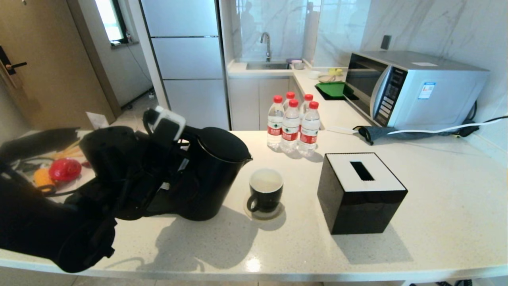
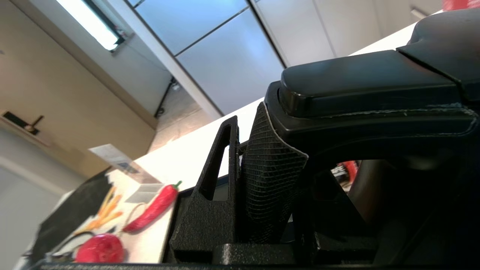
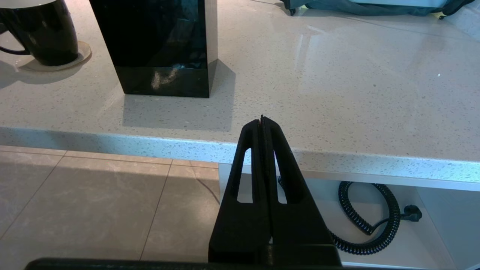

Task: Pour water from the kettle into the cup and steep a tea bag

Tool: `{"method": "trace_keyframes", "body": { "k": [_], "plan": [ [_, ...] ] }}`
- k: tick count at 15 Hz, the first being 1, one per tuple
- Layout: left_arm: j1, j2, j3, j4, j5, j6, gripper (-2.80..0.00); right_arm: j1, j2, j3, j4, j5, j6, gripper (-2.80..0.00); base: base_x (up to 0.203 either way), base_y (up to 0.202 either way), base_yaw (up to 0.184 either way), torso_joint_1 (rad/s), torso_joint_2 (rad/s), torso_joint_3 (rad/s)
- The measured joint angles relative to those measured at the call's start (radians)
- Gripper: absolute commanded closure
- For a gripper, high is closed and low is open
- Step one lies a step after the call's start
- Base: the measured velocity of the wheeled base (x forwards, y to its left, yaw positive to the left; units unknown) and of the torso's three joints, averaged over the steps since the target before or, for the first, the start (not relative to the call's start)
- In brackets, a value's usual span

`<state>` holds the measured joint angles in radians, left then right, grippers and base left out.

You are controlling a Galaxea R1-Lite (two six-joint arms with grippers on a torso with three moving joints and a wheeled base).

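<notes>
The matte black kettle [image 1: 210, 178] is held above the counter left of centre, its spout towards the cup [image 1: 265, 190]. The small black mug sits on a round coaster and is pale inside [image 1: 265, 180]. My left gripper [image 1: 174, 159] reaches in from the left and is shut on the kettle's loop handle [image 2: 375, 86]. One mesh-padded finger [image 2: 270, 180] presses against the handle. My right gripper [image 3: 261, 120] is shut on nothing. It hangs above the counter near its front edge and is out of the head view. The cup [image 3: 45, 33] shows far off in its view. The tea bag is not in view.
A black cube tissue box [image 1: 359, 190] stands right of the cup. Several red-capped bottles [image 1: 291, 127] stand behind it, and a microwave [image 1: 412, 87] is at the back right. Red and orange toy food [image 1: 63, 170] lies at the far left, behind my left arm.
</notes>
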<state>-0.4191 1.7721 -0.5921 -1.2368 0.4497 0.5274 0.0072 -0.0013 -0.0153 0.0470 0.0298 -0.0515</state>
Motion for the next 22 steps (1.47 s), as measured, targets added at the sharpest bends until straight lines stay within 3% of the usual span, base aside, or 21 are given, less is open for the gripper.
{"method": "trace_keyframes", "body": {
  "k": [4,11,14,22],
  "plan": [
    [-0.018,0.000,-0.004,0.000,0.057,0.031,0.00,0.000,0.000,0.000,0.000,0.000,0.000,0.00,0.000,0.000,0.000,0.000,0.00,0.000],
    [-0.037,0.028,-0.074,0.001,0.070,0.081,0.00,0.000,0.000,0.000,0.000,0.000,0.000,0.00,0.000,0.000,0.000,0.000,0.00,0.000],
    [-0.059,0.041,-0.086,0.002,0.117,0.118,0.00,0.000,0.000,0.000,0.000,0.000,0.000,0.00,0.000,0.000,0.000,0.000,0.00,0.000],
    [-0.082,0.064,-0.113,0.003,0.124,0.175,0.00,0.000,0.000,0.000,0.000,0.000,0.000,0.00,0.000,0.000,0.000,0.000,0.00,0.000]
  ]
}}
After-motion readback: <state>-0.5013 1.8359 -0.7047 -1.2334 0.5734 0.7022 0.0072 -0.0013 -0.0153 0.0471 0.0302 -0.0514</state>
